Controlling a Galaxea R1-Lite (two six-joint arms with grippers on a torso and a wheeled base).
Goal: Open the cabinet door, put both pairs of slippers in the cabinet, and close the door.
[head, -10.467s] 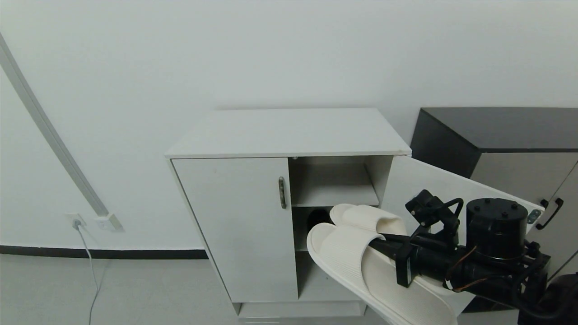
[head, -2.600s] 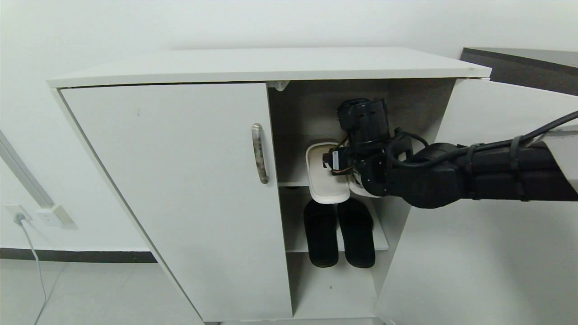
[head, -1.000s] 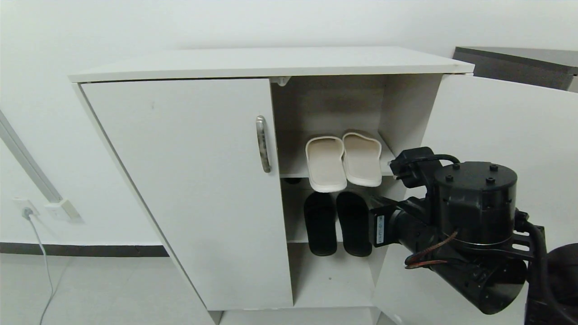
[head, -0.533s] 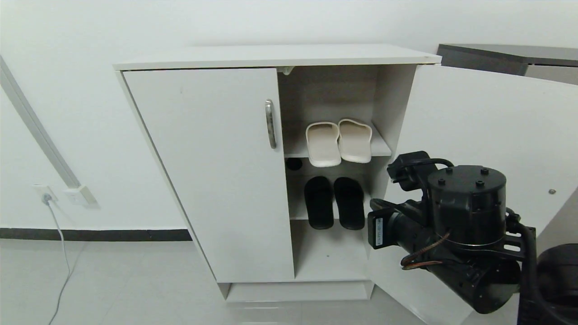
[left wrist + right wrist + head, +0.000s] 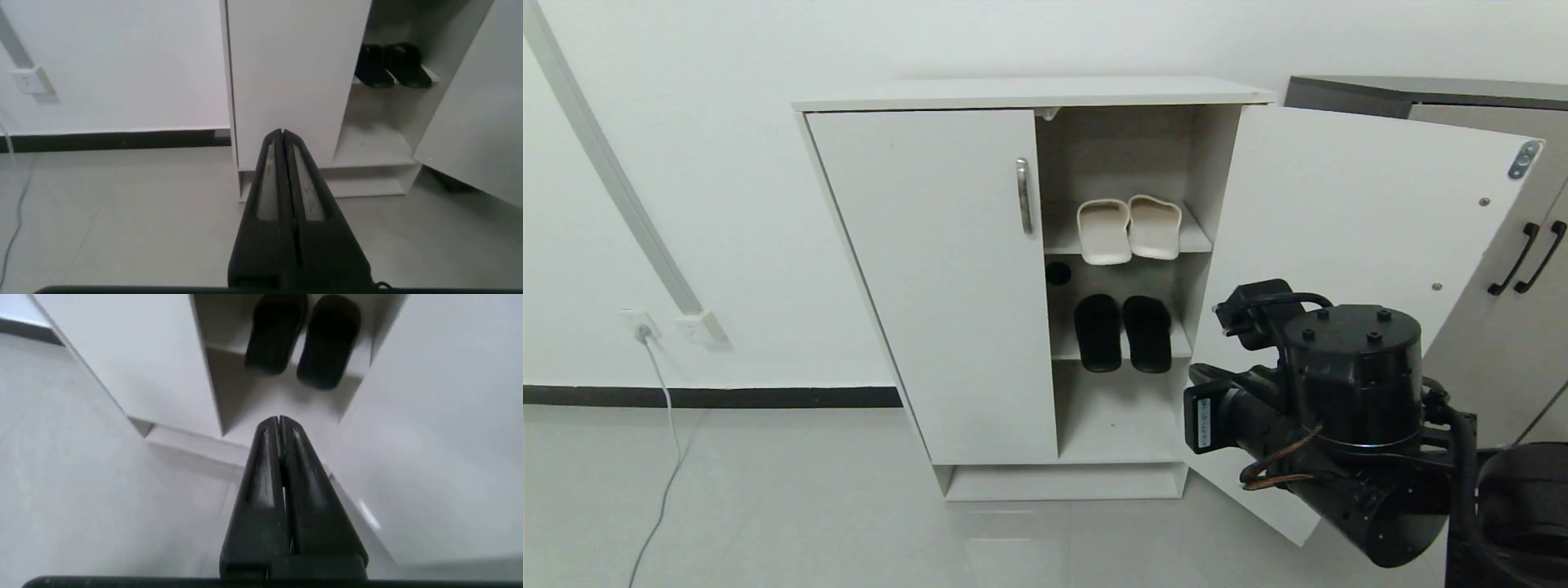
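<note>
- The white slippers (image 5: 1129, 230), carried in front of the cabinet (image 5: 1029, 91) by the right hand (image 5: 279, 431) ten seconds ago, are now set down on the upper shelf (image 5: 1196, 239).
- They are laid side by side and touching, with the heels at the shelf's front edge.
- The right arm, seen inside the upper compartment under three seconds ago, is now drawn back outside, in front of the open right door (image 5: 1347, 220).
- The black slippers (image 5: 1123, 333) are unchanged on the middle shelf (image 5: 1060, 349), heels just over its front edge.
- The cabinet is seen smaller and farther off than a second ago; this is taken as a shift of the head camera, not of the cabinet.
- Two pairs are counted, four slippers in all, one pair to a shelf.
- Two doors are counted: the right one swung wide, the left door (image 5: 931, 278) shut, with one handle (image 5: 1023, 197) on it.
- Two hands are counted: the fingers of the left hand (image 5: 282, 140) are pressed together with nothing between them, and so are those of the right hand.
- One dark cabinet (image 5: 1494, 327) is stood beside the open door.
</note>
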